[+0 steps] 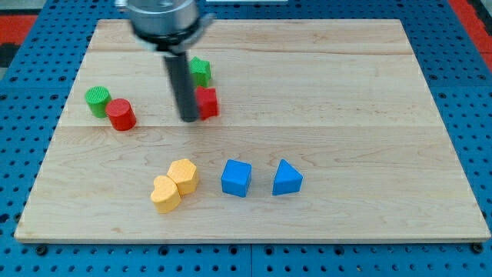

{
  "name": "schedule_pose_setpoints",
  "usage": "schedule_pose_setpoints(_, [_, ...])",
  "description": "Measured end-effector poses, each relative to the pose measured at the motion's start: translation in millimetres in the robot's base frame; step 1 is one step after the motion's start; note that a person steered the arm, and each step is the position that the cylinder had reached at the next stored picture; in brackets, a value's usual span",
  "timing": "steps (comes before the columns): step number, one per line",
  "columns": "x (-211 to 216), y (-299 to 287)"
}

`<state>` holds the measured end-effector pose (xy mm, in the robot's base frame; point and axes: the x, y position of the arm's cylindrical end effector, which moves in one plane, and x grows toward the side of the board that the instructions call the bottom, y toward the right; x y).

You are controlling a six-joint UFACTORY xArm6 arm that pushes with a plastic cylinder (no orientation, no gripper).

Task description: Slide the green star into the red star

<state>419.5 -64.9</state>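
The green star point(201, 71) lies near the view's top, left of centre, on the wooden board point(346, 115). The red star point(207, 101) lies just below it, nearly touching it. The dark rod comes down from the view's top, and my tip point(188, 118) rests on the board right against the red star's left side, below and left of the green star. The rod hides the left parts of both stars.
A green cylinder point(98, 101) and a red cylinder point(121, 115) stand together at the left. A yellow heart point(165, 194) and a yellow hexagon-like block point(184, 176) touch at the lower left. A blue cube point(236, 178) and a blue triangle point(287, 178) lie lower middle.
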Motion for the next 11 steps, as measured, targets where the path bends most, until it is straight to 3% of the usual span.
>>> schedule_pose_setpoints(2, [-8.9,-59.1])
schedule_pose_setpoints(3, [-75.0,-70.6])
schedule_pose_setpoints(4, [-121.2,-35.6])
schedule_pose_setpoints(5, [-101.3,0.8])
schedule_pose_setpoints(6, [-53.9,2.7])
schedule_pose_setpoints(7, [-63.6,-12.2])
schedule_pose_setpoints(8, [-42.1,-45.4])
schedule_pose_setpoints(9, [-22.0,-2.1])
schedule_pose_setpoints(10, [-21.7,-12.9])
schedule_pose_setpoints(11, [25.5,-7.4])
